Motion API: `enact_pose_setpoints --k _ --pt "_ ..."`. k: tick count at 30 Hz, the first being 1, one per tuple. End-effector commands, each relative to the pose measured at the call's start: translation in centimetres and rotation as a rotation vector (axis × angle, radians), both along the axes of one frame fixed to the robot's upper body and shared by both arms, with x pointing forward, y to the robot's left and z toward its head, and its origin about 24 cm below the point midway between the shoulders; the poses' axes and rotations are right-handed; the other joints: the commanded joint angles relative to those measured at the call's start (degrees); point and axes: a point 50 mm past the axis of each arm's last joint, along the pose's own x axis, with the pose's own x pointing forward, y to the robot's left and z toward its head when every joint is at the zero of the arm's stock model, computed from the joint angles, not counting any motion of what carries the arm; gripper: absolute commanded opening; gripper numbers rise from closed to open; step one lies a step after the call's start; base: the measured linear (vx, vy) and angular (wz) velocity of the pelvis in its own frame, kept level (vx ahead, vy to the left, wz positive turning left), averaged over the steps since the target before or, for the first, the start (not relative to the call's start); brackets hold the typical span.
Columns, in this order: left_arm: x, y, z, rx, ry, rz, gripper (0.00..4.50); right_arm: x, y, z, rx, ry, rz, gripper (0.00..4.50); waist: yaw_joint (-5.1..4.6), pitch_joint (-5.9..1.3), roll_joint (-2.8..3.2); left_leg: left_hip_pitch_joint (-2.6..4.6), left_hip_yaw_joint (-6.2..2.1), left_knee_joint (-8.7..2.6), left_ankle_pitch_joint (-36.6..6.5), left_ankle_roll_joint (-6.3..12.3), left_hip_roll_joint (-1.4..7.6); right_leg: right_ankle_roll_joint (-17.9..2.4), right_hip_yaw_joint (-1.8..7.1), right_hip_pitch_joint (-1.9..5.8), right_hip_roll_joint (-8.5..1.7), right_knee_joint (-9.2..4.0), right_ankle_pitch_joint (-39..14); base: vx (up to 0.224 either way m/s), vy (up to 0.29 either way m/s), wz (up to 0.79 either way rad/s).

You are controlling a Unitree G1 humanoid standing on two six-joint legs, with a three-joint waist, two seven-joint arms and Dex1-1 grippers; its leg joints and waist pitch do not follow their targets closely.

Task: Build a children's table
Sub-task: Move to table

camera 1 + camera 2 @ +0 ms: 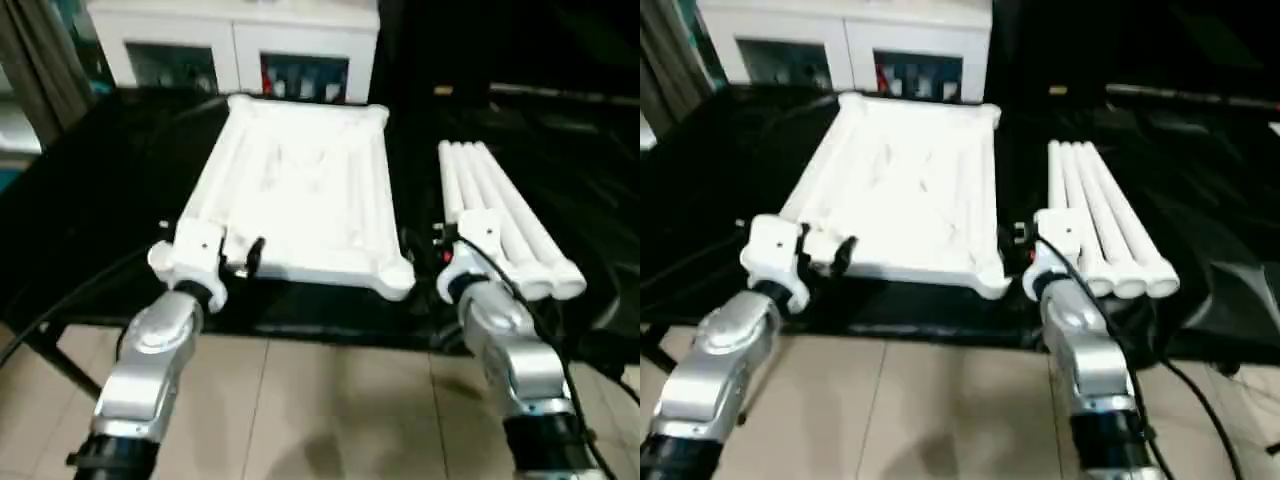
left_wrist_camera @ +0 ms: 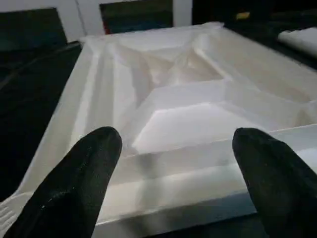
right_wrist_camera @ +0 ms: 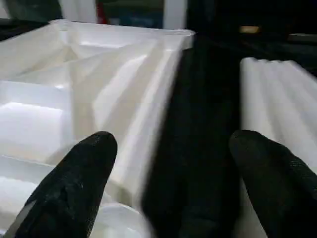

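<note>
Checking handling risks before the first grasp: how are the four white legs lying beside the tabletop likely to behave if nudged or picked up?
The legs are round and tapered, so a sideways nudge would probably make them roll, likely curving. They look like smooth plastic, possibly slippery between the right pincer fingers. They appear straight and stiff, and probably light.

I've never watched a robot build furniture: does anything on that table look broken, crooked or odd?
Nothing stands out. The white table top lies ribbed side up on the black work table, and the four legs lie neatly side by side to its right. No damage shows.
</note>
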Motion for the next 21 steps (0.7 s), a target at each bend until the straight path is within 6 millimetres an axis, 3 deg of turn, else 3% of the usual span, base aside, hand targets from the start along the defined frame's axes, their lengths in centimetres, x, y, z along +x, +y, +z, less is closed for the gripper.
enact_pose_setpoints --k 1,2,3,4,5,6,7,8,9,10,11,12,13,14,15,16,17,18,19,20,21 --pt "0.0 -0.1 0.5 0.001 -0.012 -0.007 4.15 0.2 0.1 0.2 -0.008 -0.003 0.008 4.05 -1.37 -4.40 0.91 3.37 -0.74 -3.67 13.51 12.15 -0.29 -12.25 -1.37 1.35 -2.16 0.34 12.59 0.137 -0.011 0.08" --pt "0.1 -0.1 0.5 0.002 -0.013 -0.006 4.15 0.2 0.1 0.2 -0.009 -0.003 0.008 4.05 -0.44 -3.83 -0.59 0.48 1.22 -2.73 8.58 14.43 -2.91 -15.04 0.63 4.43 -3.03 -1.43 11.73 0.073 0.032 0.11" --pt "0.1 -0.1 0.5 0.002 -0.014 -0.006 4.15 0.2 0.1 0.2 -0.009 -0.004 0.008 4.05 0.13 -3.59 -0.97 -1.30 1.66 -2.36 5.52 14.01 -3.94 -16.73 2.09 6.13 -3.43 -2.24 10.17 0.073 0.032 0.11" --pt "0.2 0.0 0.6 0.001 -0.017 -0.004 4.15 0.2 0.1 0.2 -0.008 -0.004 0.007 4.05 1.38 -3.49 -0.61 -2.92 1.33 -1.68 2.42 11.82 -4.00 -19.74 3.72 8.05 -4.56 -3.34 6.51 0.065 0.049 0.14" --pt "0.2 0.0 0.6 0.002 -0.017 -0.004 4.15 0.3 0.1 0.2 -0.008 -0.004 0.006 4.05 1.67 -4.02 -0.03 -3.52 0.88 -1.76 4.08 9.72 -3.78 -20.26 3.57 9.15 -3.87 -2.87 8.04 0.072 0.022 0.13" --pt "0.3 0.0 0.6 0.003 -0.017 -0.003 4.15 0.2 0.1 0.3 -0.009 -0.005 0.007 4.05 1.72 -4.04 0.35 -2.96 0.77 -2.42 5.48 8.95 -3.57 -19.69 2.86 8.66 -3.19 -2.53 9.88 0.072 0.022 0.13" --pt "0.3 -0.1 0.6 0.003 -0.017 -0.007 4.15 0.2 0.1 0.3 -0.008 -0.006 0.006 4.05 0.79 -4.18 1.24 0.34 0.08 -3.73 9.30 9.10 -2.45 -17.64 0.55 5.93 -1.51 -0.93 13.28 0.078 0.021 0.14" --pt "0.4 -0.1 0.7 0.003 -0.018 -0.010 4.15 0.2 0.1 0.3 -0.008 -0.007 0.005 4.05 -0.83 -4.39 1.34 4.41 -1.80 -3.94 14.54 13.12 -0.67 -14.80 -1.65 2.26 -1.39 1.04 12.82 0.119 -0.011 0.13" --pt "0.4 -0.2 0.7 0.003 -0.017 -0.014 4.15 0.2 0.0 0.3 -0.010 -0.005 0.001 4.05 -1.54 -4.40 1.08 5.65 -2.74 -3.45 16.87 16.09 0.01 -13.82 -2.03 0.87 -2.12 1.41 11.22 0.119 -0.011 0.13" --pt "0.4 -0.2 0.7 0.003 -0.016 -0.015 4.15 0.2 -0.1 0.3 -0.011 -0.004 -0.001 4.05 -1.45 -4.17 0.14 5.35 -2.55 -2.51 18.04 20.73 -0.86 -13.03 -1.63 0.97 -3.36 0.88 9.51 0.110 -0.010 0.13" --pt "0.5 -0.3 0.7 0.001 -0.016 -0.015 4.15 0.2 -0.2 0.3 -0.006 -0.002 -0.008 4.05 -0.24 -3.87 -1.48 -0.59 0.03 -0.49 12.87 21.05 -5.82 -14.46 1.74 7.09 -3.70 -0.90 11.51 0.062 0.050 0.19" --pt "0.5 -0.3 0.6 0.001 -0.014 -0.017 4.15 0.2 -0.2 0.3 -0.012 -0.002 -0.003 4.05 0.89 -3.59 -0.84 -2.01 -0.02 -0.34 9.09 19.81 -5.80 -16.52 3.08 8.32 -4.94 -2.16 9.53 0.062 0.050 0.19" --pt "0.5 -0.4 0.6 0.001 -0.012 -0.019 4.15 0.2 -0.1 0.3 -0.018 -0.002 0.002 4.05 1.56 -4.05 -1.38 -5.03 -0.49 1.42 7.55 16.69 -5.67 -19.62 5.15 11.41 -5.30 -2.47 13.01 0.063 0.062 0.21" --pt "0.5 -0.5 0.5 0.000 -0.011 -0.024 4.15 0.1 -0.1 0.3 -0.026 0.000 0.008 4.05 2.12 -4.58 2.04 0.23 0.20 -0.26 7.82 6.29 -2.72 -19.85 5.47 8.31 -2.88 -0.95 15.74 0.074 0.026 0.04" --pt "0.5 -0.5 0.5 0.000 -0.011 -0.024 4.15 0.1 -0.1 0.3 -0.026 0.000 0.008 4.05 0.87 -3.92 2.46 4.69 -1.16 -3.42 11.62 1.78 1.04 -14.70 1.49 2.69 0.35 2.78 13.85 0.074 0.026 0.04" --pt "0.5 -0.6 0.5 -0.002 -0.011 -0.029 4.15 0.1 -0.1 0.3 -0.026 0.000 0.009 4.05 -2.38 -4.80 2.71 13.83 -5.18 -3.91 21.20 4.30 7.19 -6.11 -2.76 -7.73 -2.66 6.40 -1.47 0.079 -0.030 -0.35" --pt "0.5 -0.8 0.5 -0.002 -0.010 -0.037 4.15 0.0 -0.2 0.3 -0.024 -0.001 0.008 4.05 -2.22 -3.37 1.31 9.72 -4.92 -4.26 25.15 8.49 8.36 -0.65 -3.96 -7.84 -6.41 7.50 -2.72 0.055 -0.077 -0.56" --pt "0.4 -1.0 0.5 -0.003 -0.010 -0.040 4.15 -0.1 -0.2 0.3 -0.024 -0.002 0.007 4.05 -1.91 -3.50 0.43 6.80 -5.29 -4.85 21.97 13.47 5.39 -0.45 -4.03 -5.92 -7.08 5.83 1.83 0.055 -0.077 -0.56" --pt "0.4 -1.0 0.5 -0.004 -0.010 -0.042 4.15 -0.1 -0.3 0.3 -0.025 -0.002 0.006 4.05 -1.43 -4.28 -2.02 5.00 -0.10 -0.74 12.22 15.80 -3.19 -4.62 -1.81 -1.84 -7.15 0.48 6.73 0.043 -0.069 -0.17" --pt "0.4 -1.2 0.5 -0.008 -0.009 -0.050 4.15 -0.1 -0.3 0.2 -0.028 -0.001 0.004 4.05 1.18 -3.95 -3.08 -1.70 0.60 5.67 -2.30 14.38 -7.79 -16.28 7.32 6.90 -12.35 -4.11 -2.42 0.078 -0.012 0.27" --pt "0.3 -1.4 0.4 -0.011 -0.007 -0.061 4.15 -0.2 -0.4 0.2 -0.029 0.000 0.004 4.05 2.16 -3.79 -3.50 -3.71 -1.13 7.78 -3.47 12.38 -6.03 -21.71 8.72 8.30 -13.93 -4.84 -3.37 0.078 -0.012 0.27"
